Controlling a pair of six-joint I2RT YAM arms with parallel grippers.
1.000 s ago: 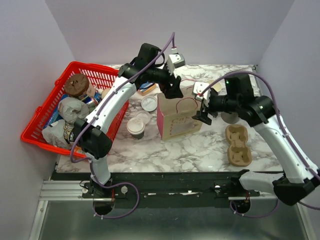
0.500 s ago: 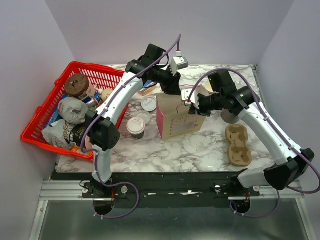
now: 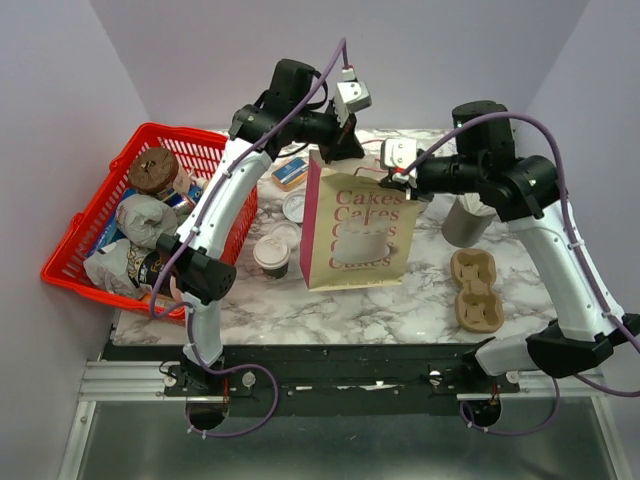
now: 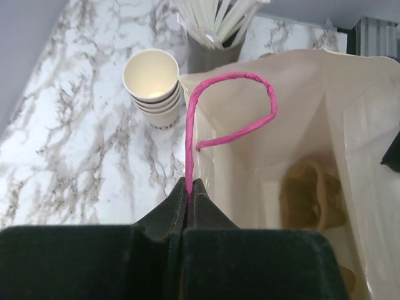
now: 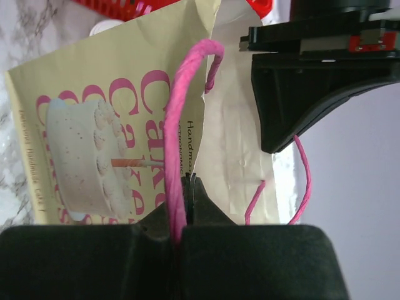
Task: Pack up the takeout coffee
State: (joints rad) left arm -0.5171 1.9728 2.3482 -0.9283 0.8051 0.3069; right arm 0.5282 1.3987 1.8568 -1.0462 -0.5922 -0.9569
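Both claws have snapped shut on the pink handles [image 4: 232, 105], the left claw [image 4: 189, 187] on one and the right claw [image 5: 187, 182] on the other, hoisting the paper bag [image 3: 355, 225] upright. Bag-opening step: the coffee cup [image 3: 271, 255] stands just beside it, unpacked. Next, let go of both handles.

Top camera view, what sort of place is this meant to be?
Probably a staged cafe or bakery takeout counter. The signs are a Cakes paper bag, a lidded takeout coffee and a pulp cup carrier, all at a marble-pattern table.
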